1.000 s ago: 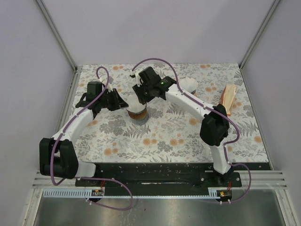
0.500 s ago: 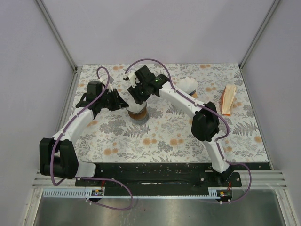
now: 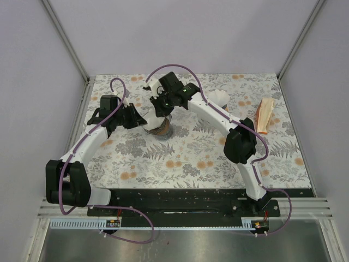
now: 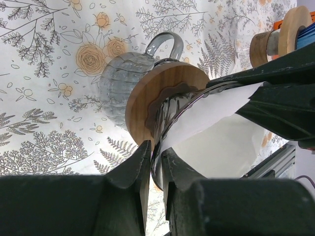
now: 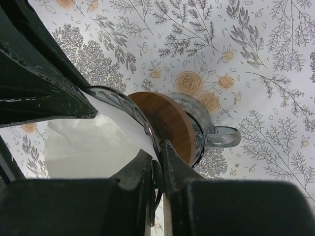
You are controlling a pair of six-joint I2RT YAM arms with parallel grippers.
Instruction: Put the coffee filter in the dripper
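The dripper (image 3: pixel 160 130) is being steadied on the floral desk (image 3: pixel 191 158), with its glass rim being pinched between the nearly closed fingers of the left hand (image 4: pixel 156 164). The white coffee filter (image 5: pixel 93 142) is being held inside the dripper, with its edge being clamped against the rim by the narrowed right hand (image 5: pixel 156 167).

Left gripper (image 3: pixel 142 122) and right gripper (image 3: pixel 162 113) hem the dripper (image 3: pixel 159 131) at left and behind — the table (image 3: pixel 191 158) in front lies open.
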